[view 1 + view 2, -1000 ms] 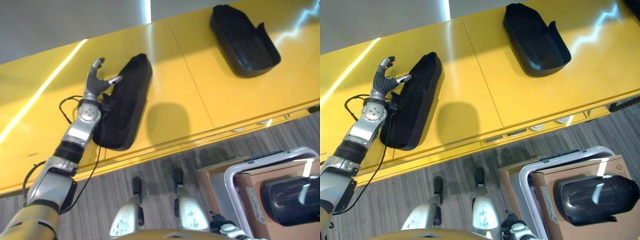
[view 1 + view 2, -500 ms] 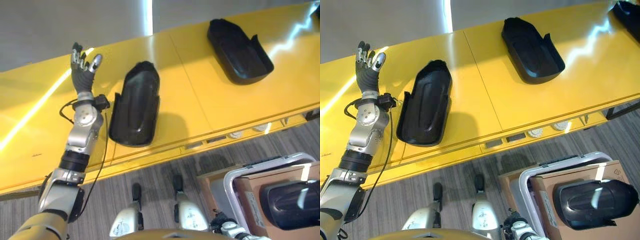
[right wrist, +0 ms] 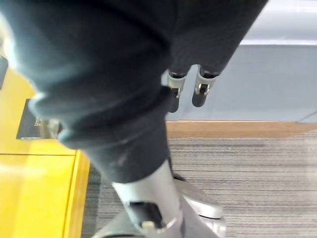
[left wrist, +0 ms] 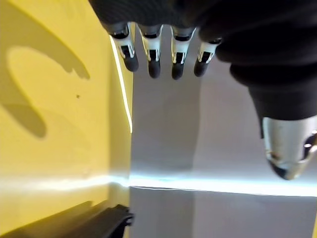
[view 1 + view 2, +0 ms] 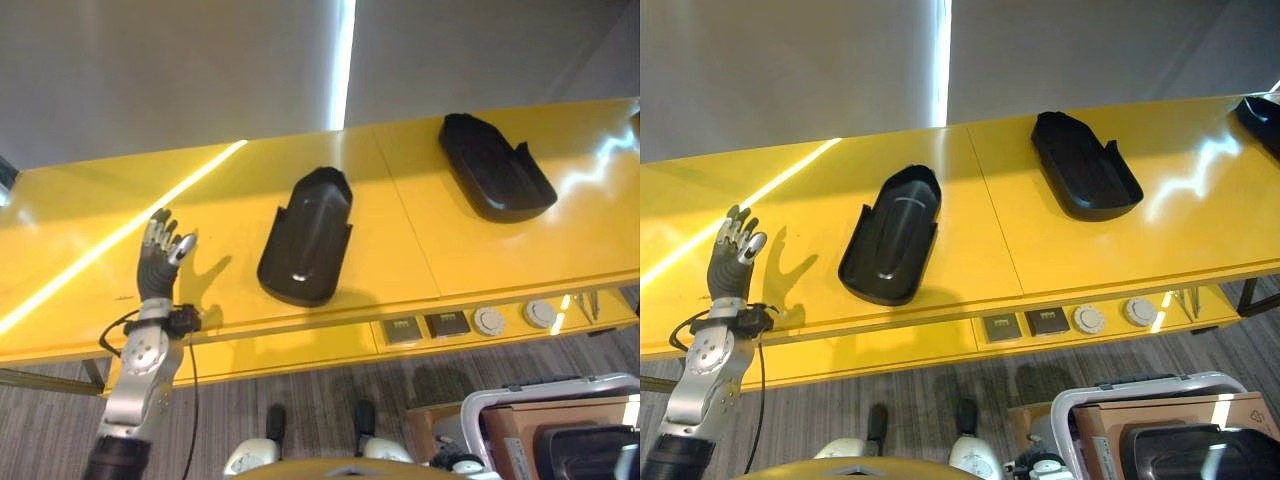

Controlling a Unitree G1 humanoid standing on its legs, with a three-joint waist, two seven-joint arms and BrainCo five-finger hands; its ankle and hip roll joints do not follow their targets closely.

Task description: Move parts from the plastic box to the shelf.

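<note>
Now, left eye view: you see the left hand (image 5: 160, 262) with fingers spread, holding nothing, left of the near part (image 5: 307, 234) on the shelf (image 5: 90, 290); its long axis runs front to back, rounded end toward you.
Right eye view: second part (image 5: 1085, 177) lies further right; another part (image 5: 1185, 452) waits in the plastic box (image 5: 1095, 400), so your next move is probably to fetch it.
Left wrist view: fingers (image 4: 154, 54) straight, empty.
Right wrist view: right hand (image 3: 190, 91), grip unclear.
</note>
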